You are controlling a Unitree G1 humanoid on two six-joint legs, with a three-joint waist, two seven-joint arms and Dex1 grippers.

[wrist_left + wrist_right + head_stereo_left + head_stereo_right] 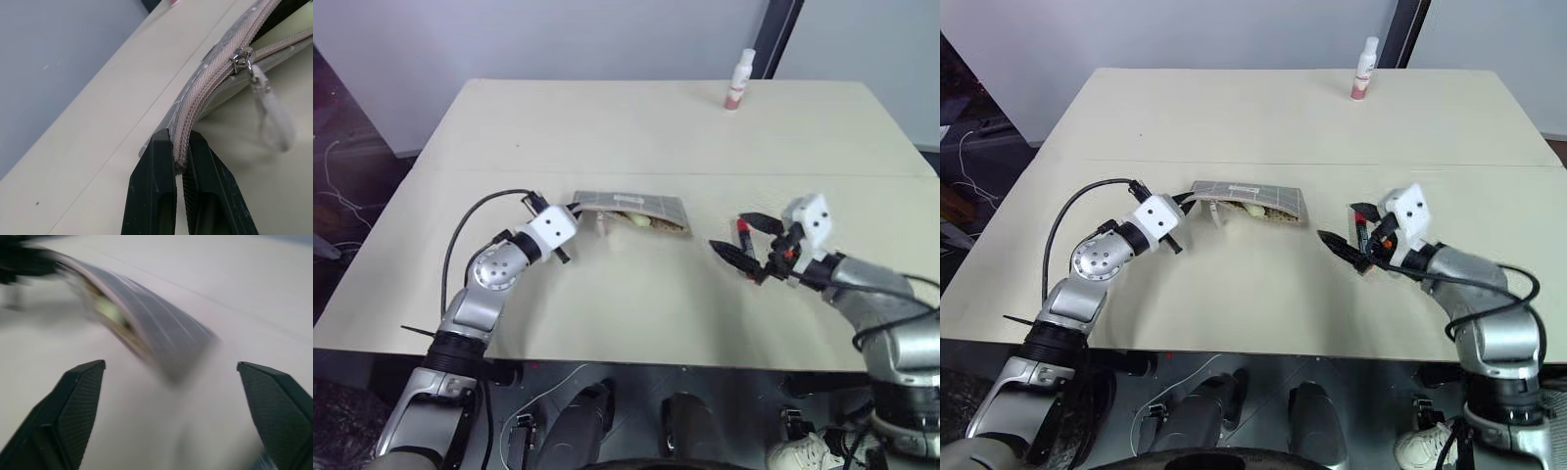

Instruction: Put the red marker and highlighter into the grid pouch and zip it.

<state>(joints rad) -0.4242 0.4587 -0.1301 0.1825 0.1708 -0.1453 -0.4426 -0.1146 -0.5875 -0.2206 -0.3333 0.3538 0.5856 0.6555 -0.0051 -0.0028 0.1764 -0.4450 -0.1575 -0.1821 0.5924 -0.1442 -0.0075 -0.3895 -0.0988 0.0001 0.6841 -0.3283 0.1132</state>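
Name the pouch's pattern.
Grey with thin white grid lines on the pouch, best in the right eye view.

Grid pouch (146,328) in right wrist view is smeared by motion blur; grid lines barely readable. Pale yellowish thing inside the mouth (111,312), prob. the highlighter, too blurred to confirm. In left wrist view the pouch runs off the frame edge, zip pull tab (276,115) blurred. Red marker (742,228) partly hidden behind right gripper (736,238); can't tell if it lies on the bench (636,127). Small bottle (738,81): label too small to read.
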